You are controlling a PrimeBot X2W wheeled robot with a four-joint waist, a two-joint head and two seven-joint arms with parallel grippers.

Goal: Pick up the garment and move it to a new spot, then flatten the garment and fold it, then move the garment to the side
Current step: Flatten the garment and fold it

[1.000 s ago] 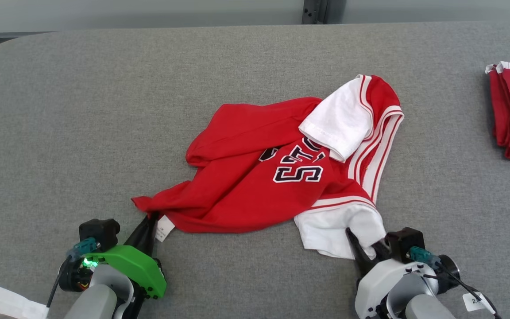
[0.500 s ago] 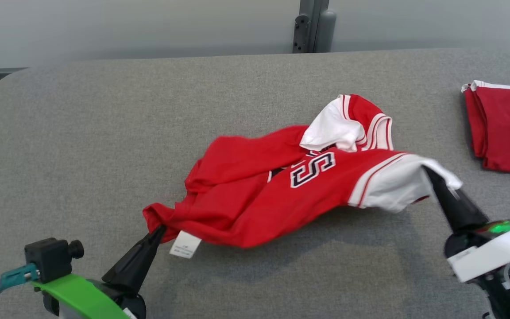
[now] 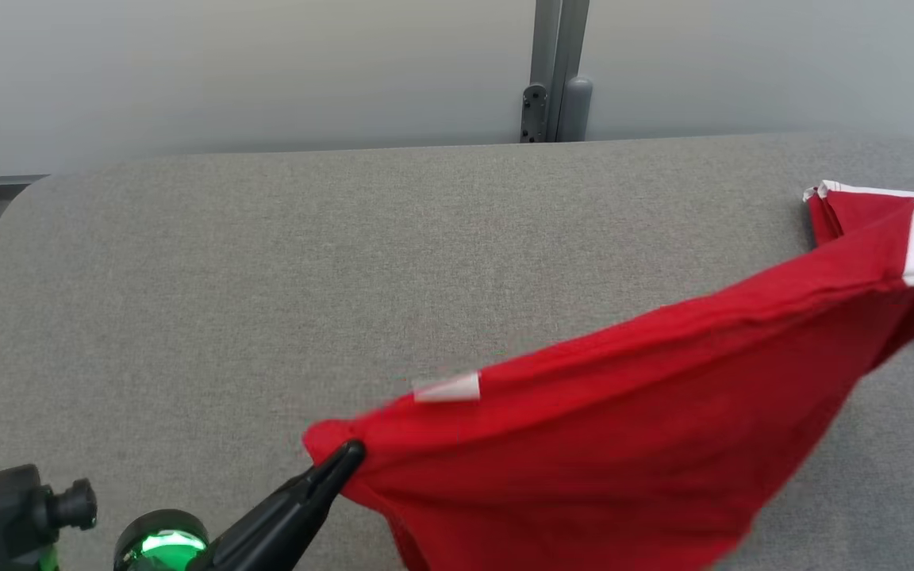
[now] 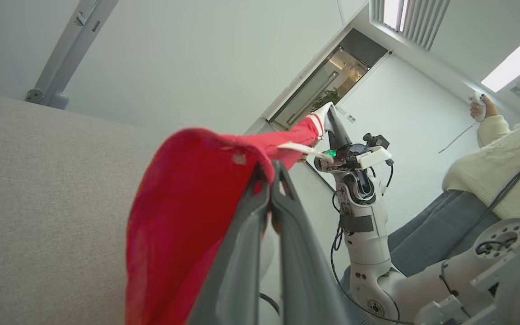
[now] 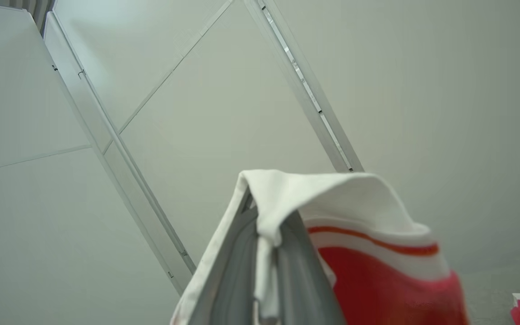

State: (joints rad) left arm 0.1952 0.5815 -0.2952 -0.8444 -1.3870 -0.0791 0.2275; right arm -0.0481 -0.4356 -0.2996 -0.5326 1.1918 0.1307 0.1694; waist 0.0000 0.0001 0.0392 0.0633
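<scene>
The red garment (image 3: 624, 428) hung above the grey counter (image 3: 266, 262). In the head view it was stretched in a taut band from about 7 o'clock up to 3 o'clock. The left claw (image 3: 350, 454) was pinched tight on a red corner at the low end. The right claw (image 5: 266, 216) was clamped on the white, red-striped edge at the high end, as its wrist view showed.

The pick-up looked done, and I judged the carry to a new spot to be under way. Whether the lowest fold brushed the counter could not be told. Setting it down, flattening, folding and shifting the garment aside were all left to do.

Another folded red piece (image 3: 846, 210) lay at 3 o'clock on the counter, partly behind the raised cloth.
</scene>
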